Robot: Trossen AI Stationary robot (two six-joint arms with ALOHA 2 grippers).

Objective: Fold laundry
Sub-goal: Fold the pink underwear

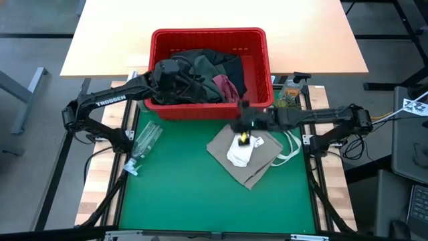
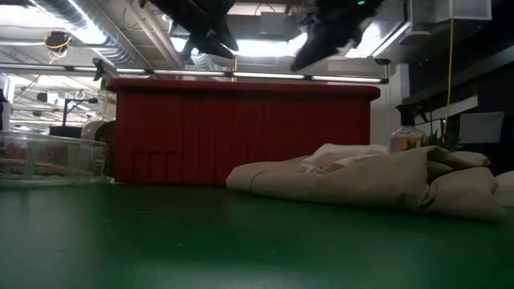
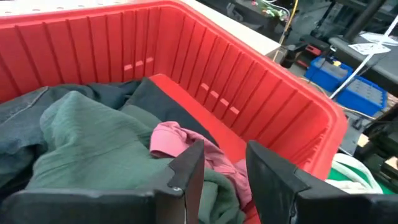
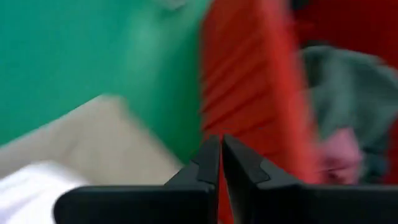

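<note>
On the green mat [image 1: 200,194], just in front of the basket, a tan top [image 1: 234,157] lay folded flat with a white cloth [image 1: 242,151] bunched on it. The right gripper [image 4: 221,163] hung in the air just above that pile, near the basket's front wall, its jaws pressed together and holding nothing; the tan top lay below them, not touched. To the left a clear bottle [image 1: 144,142] lay on its side. Farther back stood the red basket [image 1: 257,47] with the rest of the laundry: a green shirt [image 3: 93,140], a pink piece [image 3: 177,140] and dark clothes [image 1: 200,63]. The left gripper [image 3: 225,171] hovered over the heap, jaws partly open and empty, the pink piece just beyond its fingertips.
</note>
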